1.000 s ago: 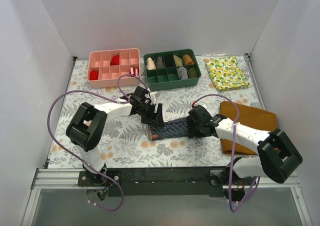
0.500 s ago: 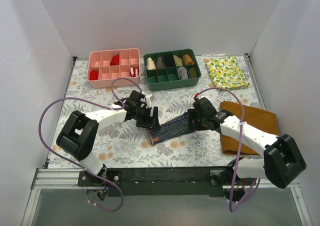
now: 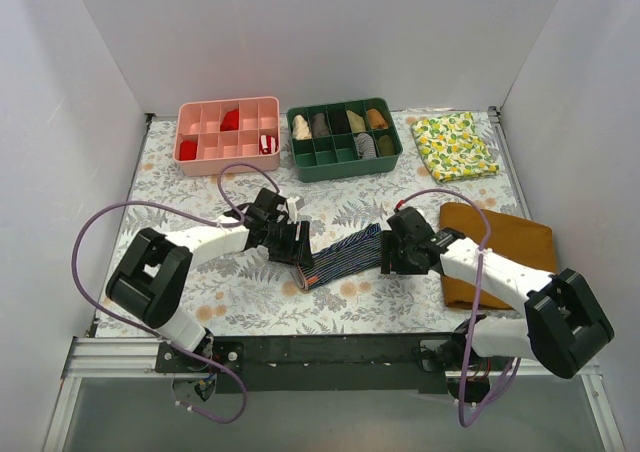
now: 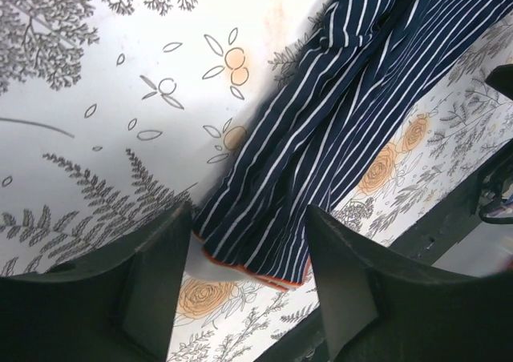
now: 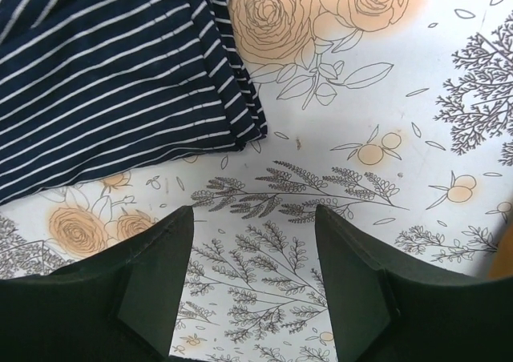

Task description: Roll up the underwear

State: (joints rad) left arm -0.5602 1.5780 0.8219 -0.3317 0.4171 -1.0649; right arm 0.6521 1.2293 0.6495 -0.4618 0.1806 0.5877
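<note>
Flat on the table (image 3: 200, 292), middle, a bit toward the near edge: the underwear (image 3: 340, 257), folded into a strip, not rolled yet. Left gripper (image 4: 248, 218) spread open astride its left end, right gripper (image 5: 255, 211) open just off the other. Probably pre-roll; next, gotta pinch one end and curl it over.

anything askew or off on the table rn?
Only the underwear: folded into a long strip, it lies slanted across the table, its left end closer to the front edge. The left gripper and right gripper are open, holding nothing. Nothing looks spilled or damaged.
</note>
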